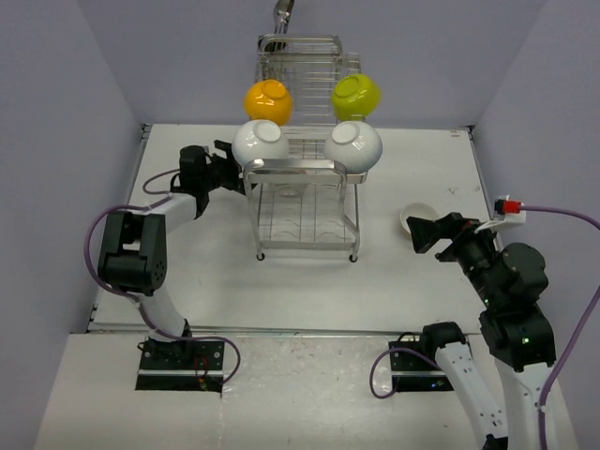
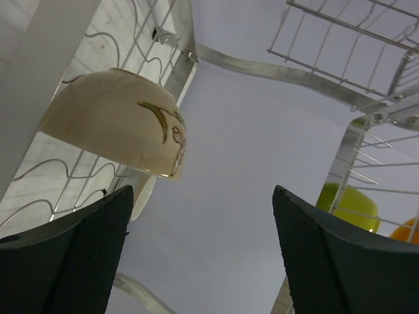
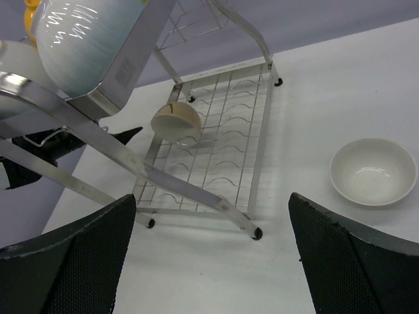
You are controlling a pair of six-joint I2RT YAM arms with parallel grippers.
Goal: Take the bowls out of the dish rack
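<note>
With one white bowl [image 3: 373,171] already out on the table [image 1: 187,272] beside my spread, empty right gripper [image 3: 213,199], five are left in the dish rack [image 1: 305,211]: four up top and a cream bowl [image 2: 118,121] below, just ahead of my spread, empty left gripper [image 2: 201,193].

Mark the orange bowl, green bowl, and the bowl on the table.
orange bowl [image 1: 262,105]: top view, outer wall.
green bowl [image 1: 364,98]: top view, outer wall.
bowl on the table [image 3: 373,173]: right wrist view, inner floor.
</note>
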